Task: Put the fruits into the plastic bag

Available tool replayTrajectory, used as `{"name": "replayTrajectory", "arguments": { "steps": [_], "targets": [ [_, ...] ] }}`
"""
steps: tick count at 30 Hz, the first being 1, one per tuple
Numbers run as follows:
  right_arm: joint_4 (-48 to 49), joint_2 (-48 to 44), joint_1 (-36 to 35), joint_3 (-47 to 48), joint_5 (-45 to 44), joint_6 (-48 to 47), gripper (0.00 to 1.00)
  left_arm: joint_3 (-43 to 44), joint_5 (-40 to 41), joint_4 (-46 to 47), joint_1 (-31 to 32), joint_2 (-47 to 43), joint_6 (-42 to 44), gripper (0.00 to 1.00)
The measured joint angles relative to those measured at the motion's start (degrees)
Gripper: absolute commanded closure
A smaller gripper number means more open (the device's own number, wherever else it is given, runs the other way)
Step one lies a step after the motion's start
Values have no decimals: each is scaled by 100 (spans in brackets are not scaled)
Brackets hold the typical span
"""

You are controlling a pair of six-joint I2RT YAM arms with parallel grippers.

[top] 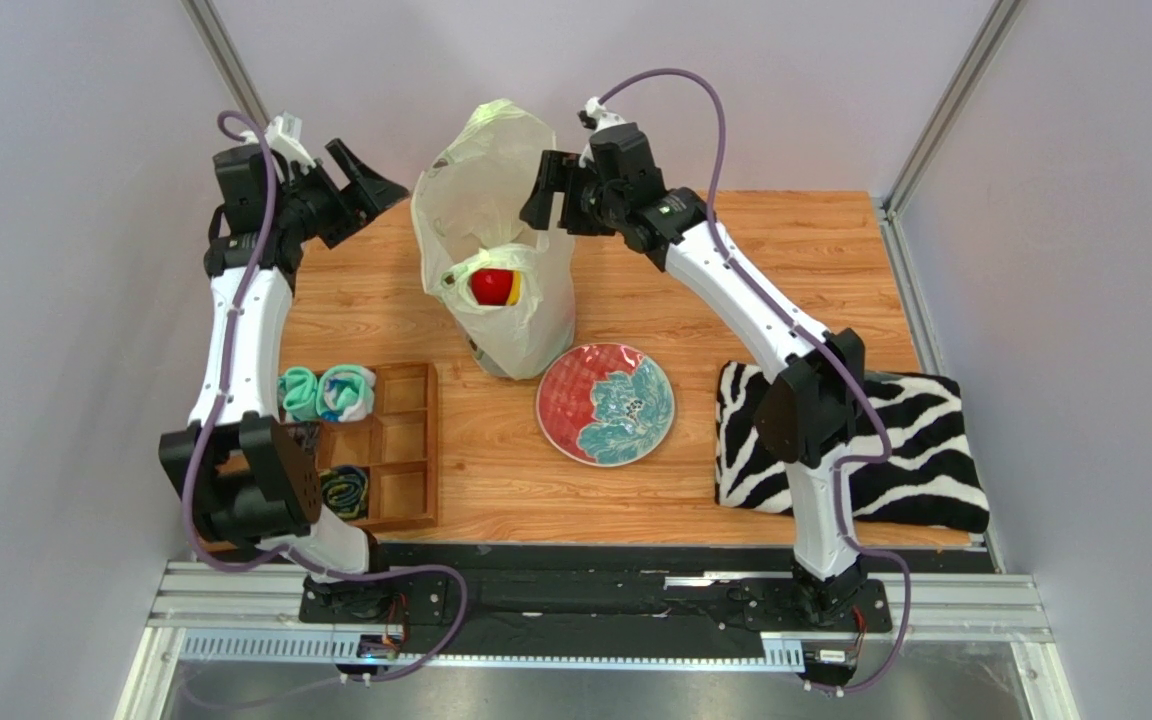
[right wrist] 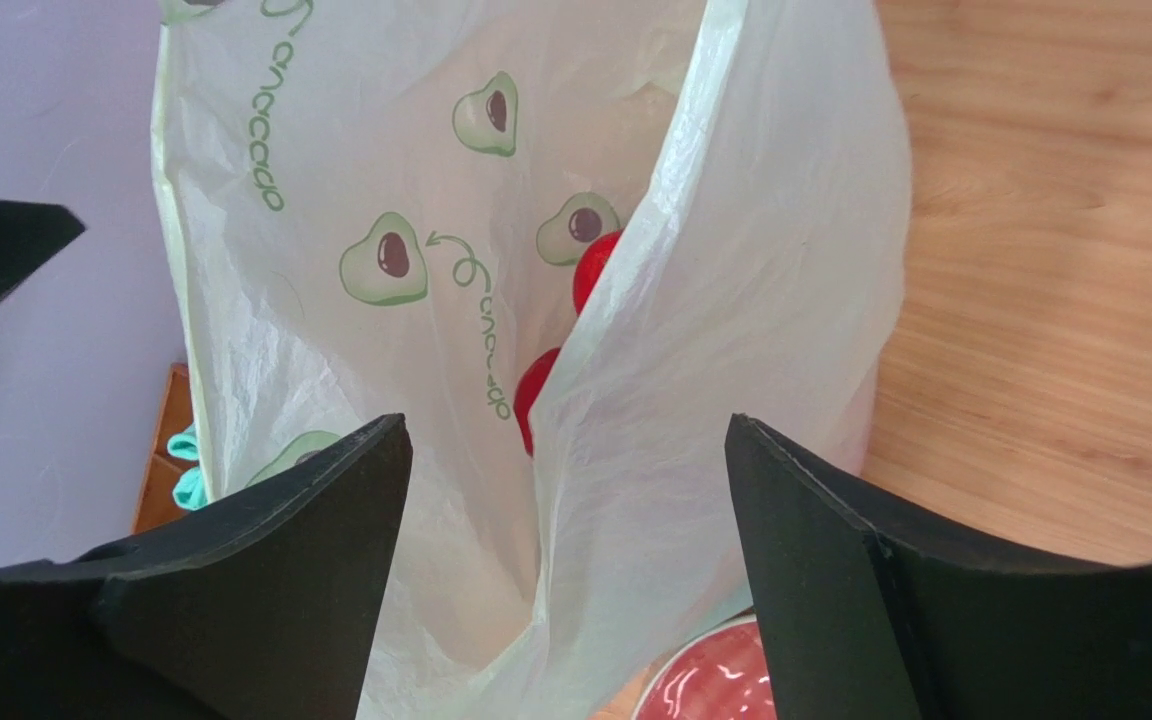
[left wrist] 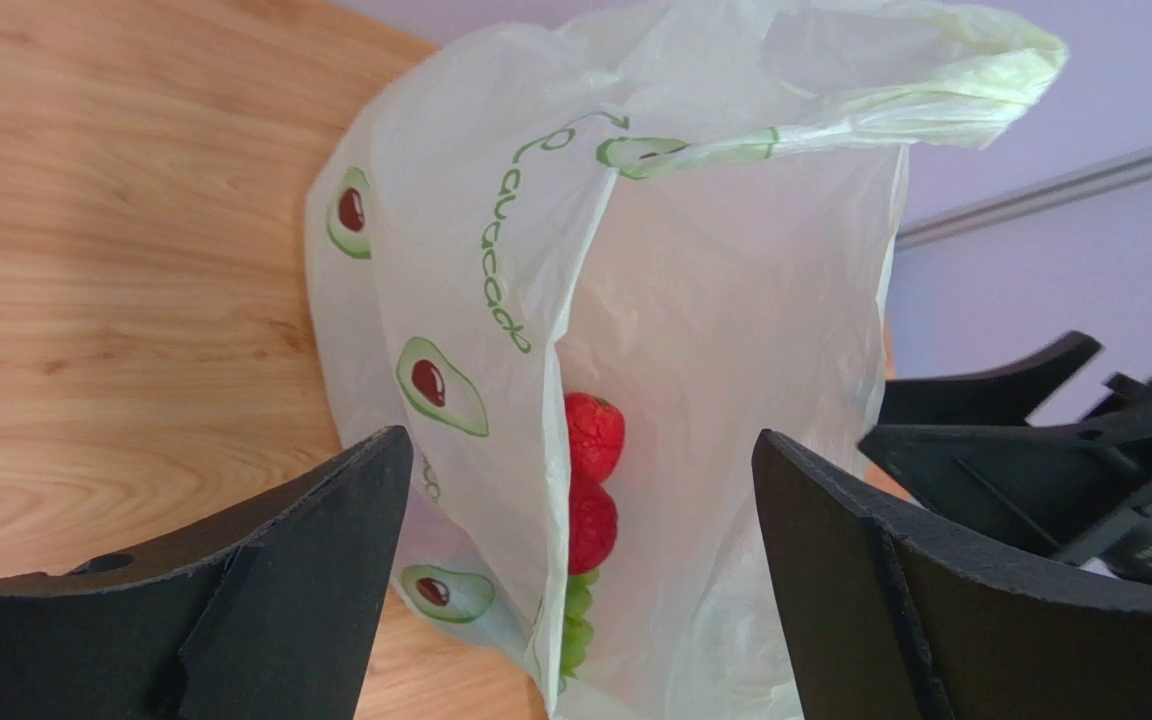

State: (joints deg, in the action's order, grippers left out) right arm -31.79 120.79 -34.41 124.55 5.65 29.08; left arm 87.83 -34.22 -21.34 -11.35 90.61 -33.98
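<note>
The plastic bag (top: pixel 492 240) stands upright on the table, pale and crinkly with green avocado prints. A red fruit (top: pixel 492 285) with some yellow beside it shows through its mouth. The left wrist view shows the bag (left wrist: pixel 687 300) with two red fruits (left wrist: pixel 593 477) and green grapes (left wrist: pixel 578 618) inside. The right wrist view shows the bag (right wrist: pixel 717 375) with red fruit (right wrist: pixel 594 270) inside. My left gripper (top: pixel 375 183) is open and empty, left of the bag. My right gripper (top: pixel 542 188) is open and empty at the bag's right upper edge.
A red-and-teal patterned plate (top: pixel 606 404) lies in front of the bag. A wooden compartment tray (top: pixel 399 450) with rolled teal cloth bundles (top: pixel 324 393) sits at the left. A zebra-striped cloth (top: pixel 913 450) lies at the right, under the right arm.
</note>
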Motion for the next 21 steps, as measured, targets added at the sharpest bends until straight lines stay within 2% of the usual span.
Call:
{"name": "replayTrajectory", "arguments": {
  "steps": [5,10,15,21],
  "targets": [
    [321,-979,0,-918,-540,-411,18,-660,748,181,57,-1071,437,7],
    [887,-2382,50,-2492,-1270,-791,18,-1462,1453,249,87,-2050,811,5],
    [1403,-3620,133,-4153,-1976,-1025,18,-2070,1648,221,98,-2787,1027,5],
    [1663,-4931,155,-6083,-2734,-1095,19,-2312,1790,-7,125,-3738,1309,4]
  ]
}}
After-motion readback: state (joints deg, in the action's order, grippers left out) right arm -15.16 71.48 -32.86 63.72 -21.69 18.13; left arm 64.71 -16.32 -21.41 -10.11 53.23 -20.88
